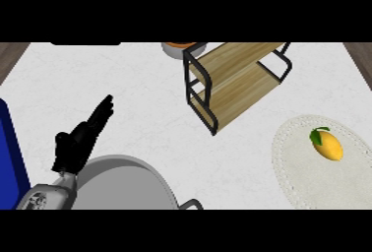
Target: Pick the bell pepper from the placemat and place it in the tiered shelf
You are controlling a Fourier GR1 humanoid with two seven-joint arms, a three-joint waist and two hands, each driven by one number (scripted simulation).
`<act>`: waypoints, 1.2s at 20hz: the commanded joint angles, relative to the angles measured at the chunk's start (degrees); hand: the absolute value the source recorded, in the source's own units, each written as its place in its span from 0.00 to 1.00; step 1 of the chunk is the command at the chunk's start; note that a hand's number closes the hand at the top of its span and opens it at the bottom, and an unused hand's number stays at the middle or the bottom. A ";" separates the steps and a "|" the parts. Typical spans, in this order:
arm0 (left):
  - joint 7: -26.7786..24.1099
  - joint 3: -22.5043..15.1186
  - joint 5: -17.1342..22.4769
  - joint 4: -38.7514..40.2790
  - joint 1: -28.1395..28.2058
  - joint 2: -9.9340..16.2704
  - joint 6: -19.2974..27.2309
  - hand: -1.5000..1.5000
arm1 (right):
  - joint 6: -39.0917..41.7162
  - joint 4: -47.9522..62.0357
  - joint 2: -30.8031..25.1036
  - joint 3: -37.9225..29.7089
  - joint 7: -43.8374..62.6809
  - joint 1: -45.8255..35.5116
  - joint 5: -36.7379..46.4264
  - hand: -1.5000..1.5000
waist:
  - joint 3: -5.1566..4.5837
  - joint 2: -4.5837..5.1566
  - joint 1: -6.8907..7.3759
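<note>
- Head view: one yellow bell pepper with a green stem [327, 143] lies on the pale oval woven placemat [298, 172] at the right side of the white counter [131, 78].
- The pepper sits near the middle of the mat, a little toward its top. Nothing is touching it.
- One tiered shelf with a black metal frame and light wooden boards [232, 81] stands near the top middle, well apart from the mat. I can see two wooden boards on it, and nothing lies on them.
- The left hand [80, 138] is black and shows at the left side. Its fingers are straight and point up and away. It holds nothing. It looks like it is just resting there.
- The right hand does not show at all, so I cannot say what it is doing.
- One big round grey pot lid or pan [123, 184] is at the bottom left, just beside the left arm.
- One small orange and grey thing [180, 47] peeks out behind the shelf at the top. I cannot tell what it is.
- One dark blue thing [9, 157] runs along the left edge.
- I think the job has not started yet. The pepper is not picked up. Grabbing it, carrying it over and putting it on a shelf board are all left to do.
</note>
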 commanded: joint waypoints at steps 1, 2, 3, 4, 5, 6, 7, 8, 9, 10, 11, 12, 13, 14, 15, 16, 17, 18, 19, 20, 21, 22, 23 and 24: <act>-1.29 -1.79 -0.96 3.58 5.66 -1.07 -0.50 0.50 | -1.14 3.51 2.09 1.26 4.83 -9.19 1.28 1.00 | -0.79 0.92 1.55; 0.01 -2.11 -1.89 4.32 4.14 -1.42 0.08 0.50 | 0.06 5.34 1.04 1.53 3.83 -10.20 2.29 1.00 | -0.76 0.93 1.05; -1.06 -2.05 -1.81 3.92 5.37 -1.13 -0.27 0.50 | -1.23 5.87 2.80 3.07 6.78 -13.03 3.29 1.00 | -0.81 1.03 1.98; -1.58 0.08 -0.48 5.01 3.50 0.39 -1.97 0.50 | -1.71 7.44 3.75 3.79 7.29 -14.85 4.38 1.00 | -0.80 1.06 1.63; -2.58 -1.00 -1.82 5.26 5.51 -0.55 -0.72 0.50 | -3.52 5.77 5.63 5.41 9.50 -15.21 5.89 1.00 | -0.83 1.00 1.78; -1.49 -1.65 -1.41 6.21 2.31 -1.92 -1.09 0.50 | -3.50 11.54 5.86 5.65 8.89 -19.52 7.00 1.00 | -0.86 1.64 3.05; -0.91 -1.98 -2.76 5.52 3.66 -1.43 -0.22 0.50 | -4.23 12.17 7.42 6.67 8.24 -19.35 8.03 1.00 | -0.79 1.38 2.63; -0.47 -1.48 -1.00 6.35 2.35 -1.64 -1.85 0.50 | -4.44 14.12 8.03 6.93 9.40 -22.44 8.66 1.00 | -0.83 1.54 2.91; -0.26 0.15 0.01 5.23 2.42 0.34 -3.21 0.50 | -4.35 15.28 9.92 8.12 10.29 -23.86 9.14 1.00 | -0.81 1.31 2.76; -0.10 -1.69 -1.89 5.39 1.98 -1.86 -1.16 0.50 | -2.98 18.89 10.09 8.14 8.05 -25.71 9.09 1.00 | -0.78 1.44 2.73; 0.34 -1.81 -1.83 5.38 2.01 -2.32 -1.05 0.50 | -3.94 20.97 10.24 8.39 5.82 -26.35 10.67 1.00 | -0.75 1.47 2.59; -2.13 -2.76 -3.69 6.35 2.94 -2.63 -0.40 0.50 | -4.55 21.46 11.30 9.90 6.66 -28.52 12.39 1.00 | -0.80 1.57 2.91; -1.76 0.21 -0.90 5.83 3.41 -0.10 -2.69 0.50 | -4.67 23.98 11.37 9.41 3.75 -28.13 12.43 1.00 | -0.77 1.66 3.24; -0.60 -1.04 -1.14 4.42 4.14 -0.58 -2.87 0.50 | -3.83 24.00 12.06 10.76 5.47 -30.42 13.47 1.00 | -0.78 1.35 2.98; -1.29 -1.95 -2.46 6.14 3.36 -2.74 -0.95 0.50 | -5.80 24.99 14.85 12.73 4.19 -29.17 15.11 1.00 | -0.78 1.68 3.02; -1.51 -2.61 -3.07 7.05 1.42 -3.29 -1.24 0.50 | -4.94 28.12 14.57 12.48 2.95 -32.51 15.57 1.00 | -0.79 1.87 3.05; -2.61 -1.58 -2.36 5.70 3.96 -1.44 -2.42 0.50 | -5.32 29.39 15.18 13.03 1.60 -32.24 16.28 1.00 | -0.78 1.83 3.69; -0.19 -1.60 -2.45 3.71 4.24 -1.65 -1.55 0.50 | -4.17 30.18 16.07 13.56 1.54 -32.97 16.27 1.00 | -0.73 1.40 3.08; -0.37 -2.42 -3.35 5.31 1.49 -2.90 -1.12 0.50 | -7.35 33.05 18.96 14.74 2.35 -34.76 18.48 1.00 | -0.77 2.10 4.06; -1.41 -1.45 -2.51 4.62 3.32 -2.05 -1.78 0.50 | -6.84 33.85 20.13 15.36 1.99 -35.36 18.71 1.00 | -0.78 1.79 3.88; 1.60 -2.86 -3.18 4.31 1.84 -3.62 -0.84 0.50 | -6.95 36.64 19.97 15.05 0.24 -35.82 19.12 1.00 | -0.72 1.92 3.61; -0.60 -0.79 -2.06 5.51 1.85 -1.80 -2.50 0.50 | -6.69 37.50 22.21 16.29 2.13 -37.68 20.00 1.00 | -0.79 1.83 3.50; -0.95 -1.99 -3.41 4.65 3.61 -2.94 -0.98 0.50 | -8.60 37.93 25.19 16.93 3.08 -37.45 20.54 1.00 | -0.78 1.67 3.57; -0.23 -1.21 -2.69 4.80 2.33 -2.44 -1.79 0.50 | -7.81 41.16 24.17 16.78 0.78 -38.13 21.14 1.00 | -0.75 1.86 3.44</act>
